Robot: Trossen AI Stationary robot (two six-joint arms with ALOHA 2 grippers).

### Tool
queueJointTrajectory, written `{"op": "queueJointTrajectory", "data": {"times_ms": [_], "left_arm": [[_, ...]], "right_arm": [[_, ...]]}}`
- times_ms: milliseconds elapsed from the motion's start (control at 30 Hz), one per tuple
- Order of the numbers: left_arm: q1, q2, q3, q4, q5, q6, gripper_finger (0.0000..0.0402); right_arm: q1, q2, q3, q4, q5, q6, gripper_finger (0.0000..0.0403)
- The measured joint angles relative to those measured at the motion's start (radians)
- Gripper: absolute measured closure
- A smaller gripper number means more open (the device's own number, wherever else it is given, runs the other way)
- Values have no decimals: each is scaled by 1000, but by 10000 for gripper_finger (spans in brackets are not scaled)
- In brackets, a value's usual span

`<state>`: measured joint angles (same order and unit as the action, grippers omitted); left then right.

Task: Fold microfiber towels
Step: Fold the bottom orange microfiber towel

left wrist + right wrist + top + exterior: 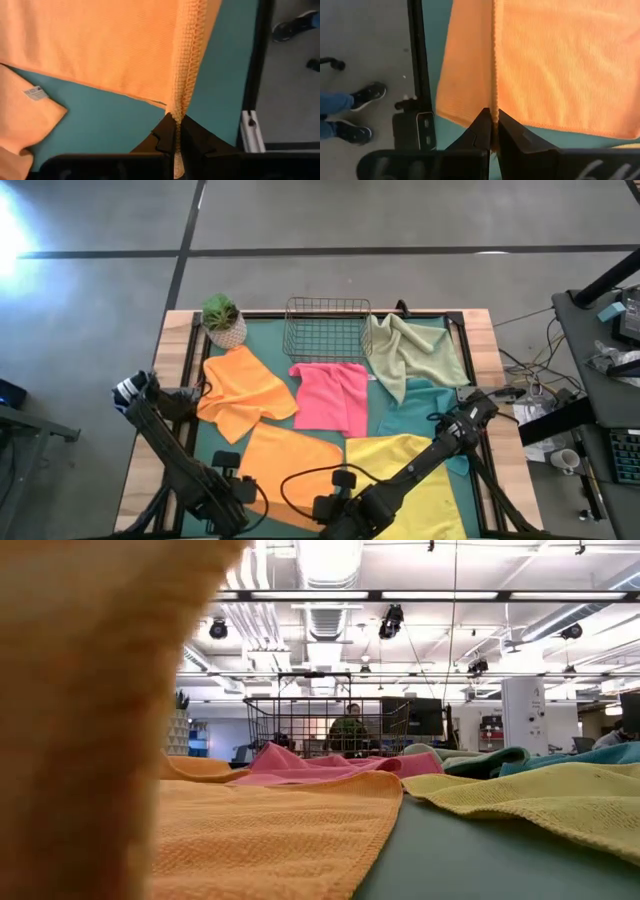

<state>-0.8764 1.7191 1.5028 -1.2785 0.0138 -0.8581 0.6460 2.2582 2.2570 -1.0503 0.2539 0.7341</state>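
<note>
The task's towels lie on the green mat [385, 395]. An orange towel [290, 465] at the near edge is held by both grippers. My left gripper [176, 125] is shut on it near the towel's left [245, 492]. My right gripper [492, 117] is shut on it near the towel's right [335, 508]. In the low view, part of this towel [100, 690] hangs close in front and the rest [270, 830] lies flat. A second orange towel [245, 390], a pink [332, 395], a sage [415, 350], a teal [425, 415] and a yellow one [410, 480] lie loose. My left gripper pinches the orange towel's stitched hem [182, 100] between its two fingers, coming from above and pointing down. The hem runs away from the fingertips as a raised ridge. The cloth beyond it slopes down to the mat. My right gripper pinches an edge of the same towel [494, 100] between its two fingers, slanting down from the near right. The cloth stands up as a ridge at the fingertips and spreads out on both sides. Its far part rests on the mat.
A wire basket [328, 330] and a small potted plant [222, 320] stand at the far edge. The table's black frame rail [417, 65] runs close by the held towel. A person's shoes [350, 107] show on the floor beyond it, and a person [350, 730] sits far behind.
</note>
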Motion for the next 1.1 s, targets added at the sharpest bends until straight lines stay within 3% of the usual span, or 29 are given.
{"op": "queueJointTrajectory", "data": {"times_ms": [333,567,1100], "left_arm": [[45,2,-97,12,-179,9,402],[131,0,-147,13,-215,92,402],[270,0,-304,83,-259,262,402]], "right_arm": [[-8,0,-35,-91,60,7,394],[-48,0,-63,-196,104,-2,394],[-125,1,-178,-187,92,-47,394]]}}
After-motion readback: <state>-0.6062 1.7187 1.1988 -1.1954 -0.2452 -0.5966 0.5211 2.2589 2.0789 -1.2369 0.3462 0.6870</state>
